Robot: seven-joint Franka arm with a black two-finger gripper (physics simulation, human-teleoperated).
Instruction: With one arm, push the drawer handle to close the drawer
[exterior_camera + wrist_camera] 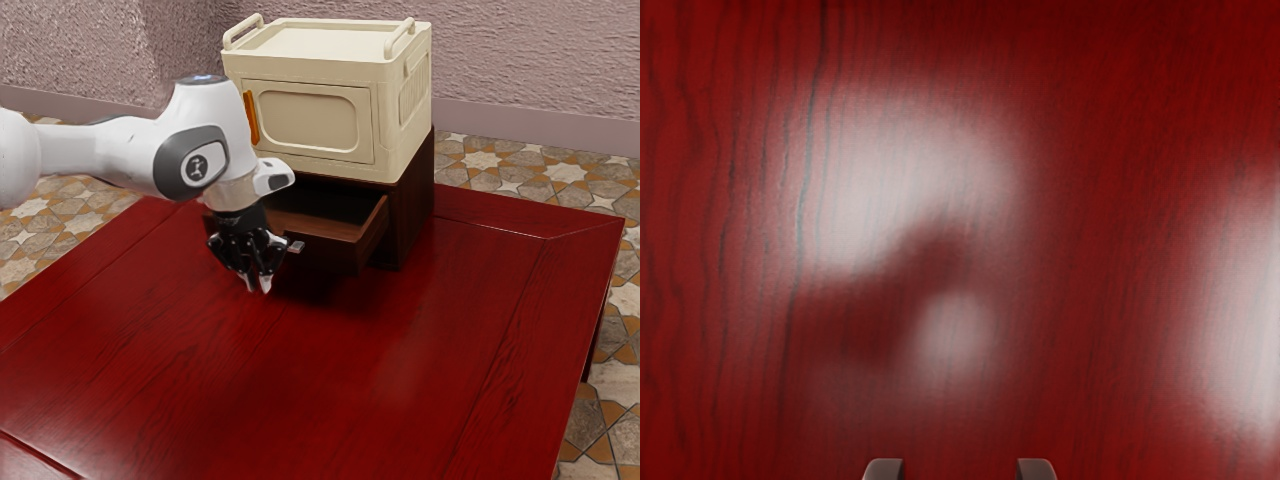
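The black gripper [258, 286] points down in front of the drawer, low over the red table, on the exterior view's left of the small metallic handle [296, 247]. Its two fingertips stand apart with nothing between them; the wrist view also has the open gripper [960, 470] at its lower edge. The dark brown drawer [335, 253] sticks out of its wooden cabinet [415, 215], its inside partly visible. Part of the drawer front is hidden behind the hand.
On top of the cabinet stands a cream box [405, 150] with a closed front door and an orange handle [251, 118]. Glossy red table [330, 390] surrounds the cabinet's front and side; glare spots lie on the tabletop [1110, 250] below the hand.
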